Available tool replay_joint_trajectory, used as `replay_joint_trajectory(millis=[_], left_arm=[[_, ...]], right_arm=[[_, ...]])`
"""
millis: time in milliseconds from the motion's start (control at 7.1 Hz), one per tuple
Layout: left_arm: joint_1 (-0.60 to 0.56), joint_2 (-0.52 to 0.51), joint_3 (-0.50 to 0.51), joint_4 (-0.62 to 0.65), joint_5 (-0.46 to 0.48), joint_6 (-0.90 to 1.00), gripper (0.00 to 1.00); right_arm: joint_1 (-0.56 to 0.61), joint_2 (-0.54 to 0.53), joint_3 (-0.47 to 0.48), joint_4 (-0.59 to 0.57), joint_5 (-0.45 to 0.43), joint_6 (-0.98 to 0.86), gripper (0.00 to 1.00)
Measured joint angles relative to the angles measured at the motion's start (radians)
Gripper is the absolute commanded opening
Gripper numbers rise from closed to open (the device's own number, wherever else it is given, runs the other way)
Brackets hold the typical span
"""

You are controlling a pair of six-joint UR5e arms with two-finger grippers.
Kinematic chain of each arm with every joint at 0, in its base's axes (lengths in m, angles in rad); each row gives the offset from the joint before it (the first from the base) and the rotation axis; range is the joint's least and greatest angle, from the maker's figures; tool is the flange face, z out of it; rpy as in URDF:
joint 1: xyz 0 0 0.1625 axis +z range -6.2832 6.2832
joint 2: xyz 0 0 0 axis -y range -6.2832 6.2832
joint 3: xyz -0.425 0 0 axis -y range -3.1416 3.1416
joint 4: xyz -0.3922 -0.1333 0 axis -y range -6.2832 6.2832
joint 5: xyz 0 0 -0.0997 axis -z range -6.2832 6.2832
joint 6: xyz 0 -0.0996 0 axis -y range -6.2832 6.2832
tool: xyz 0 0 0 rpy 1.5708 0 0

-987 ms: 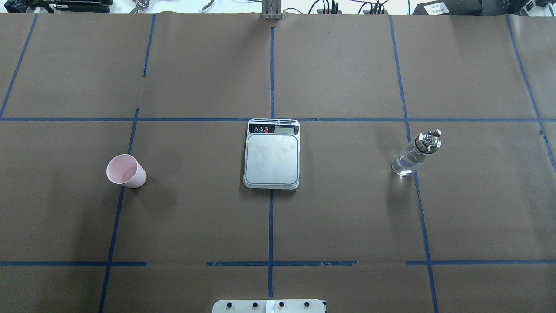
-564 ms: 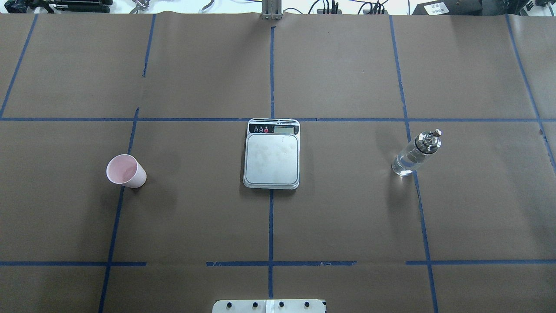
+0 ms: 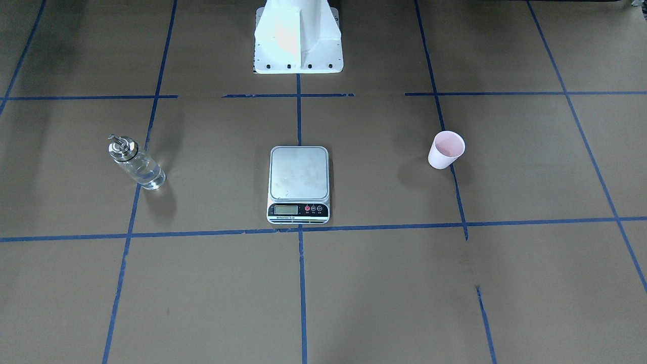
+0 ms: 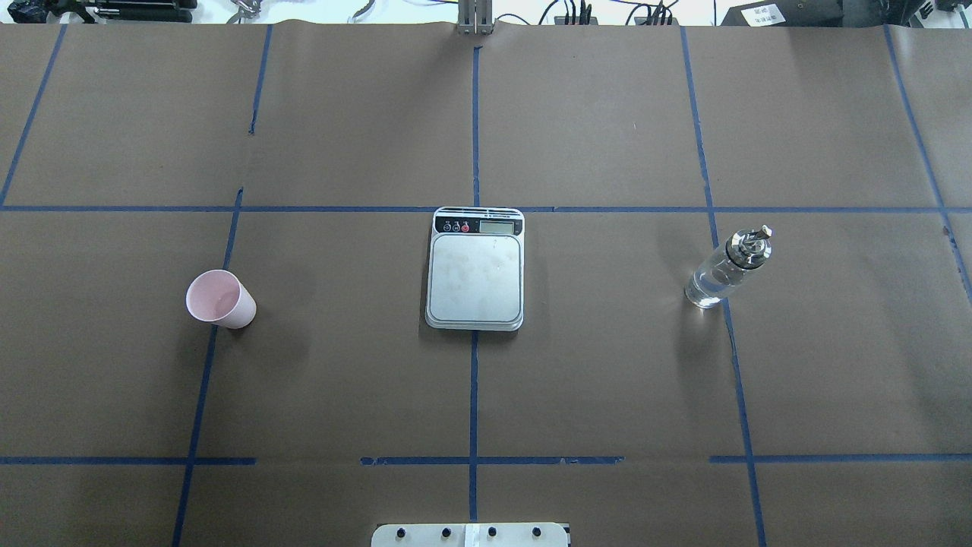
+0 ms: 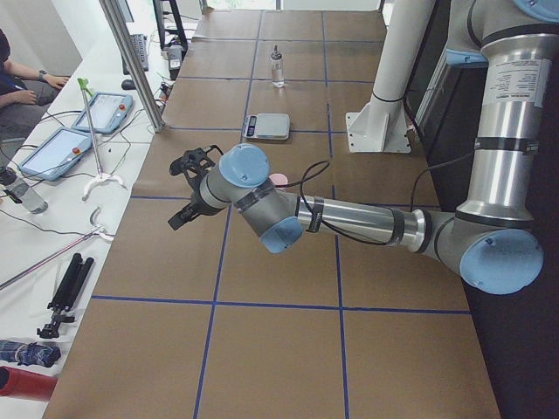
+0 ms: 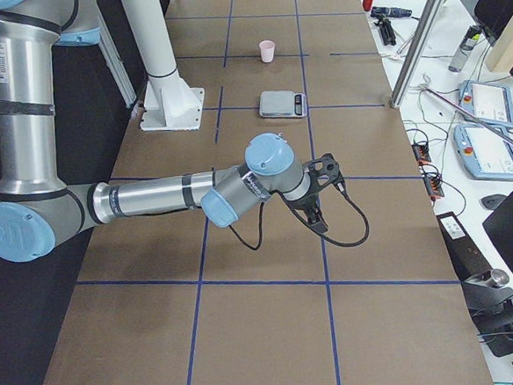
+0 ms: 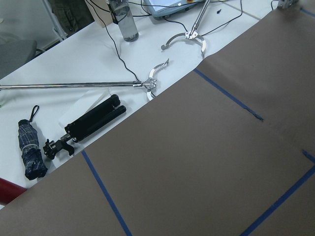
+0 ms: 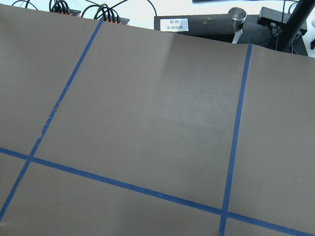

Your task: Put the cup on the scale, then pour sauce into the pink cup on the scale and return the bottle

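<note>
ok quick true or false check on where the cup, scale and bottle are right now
1. The bottle stands upright with its cap on. True.
2. The cup sits on the scale. False: it stands on the table, apart from the scale, whose platform is bare.
3. The scale's display is on the side away from the robot's base. True.
4. Cup and bottle stand on the same side of the scale. False: they are on opposite sides of it.

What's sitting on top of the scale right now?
Nothing. The scale has a bare platform with only faint smudges. The pink cup stands on the table off to one side, and the bottle off to the other. Whatever lies beneath the scale is covered by it.
</note>
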Motion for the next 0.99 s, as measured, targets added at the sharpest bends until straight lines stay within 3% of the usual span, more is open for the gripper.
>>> replay_joint_trajectory(millis=[282, 423, 705, 987], left_arm=[[0.077, 0.012, -0.033, -0.009, -0.01, -0.14, 1.0], [0.129, 0.036, -0.079, -0.01, 0.029, -0.229, 1.0], [0.285, 0.112, -0.207, -0.006, 0.202, -0.441, 1.0], [0.447, 0.158, -0.288, 0.029, 0.33, -0.662, 0.93]], right_arm=[[-0.002, -0.001, 0.0, 0.006, 0.002, 0.011, 1.0], [-0.002, -0.001, 0.0, 0.006, 0.005, 0.013, 1.0], [-0.003, -0.001, 0.002, 0.006, 0.011, 0.014, 1.0], [-0.003, -0.001, 0.001, 0.007, 0.013, 0.014, 1.0]])
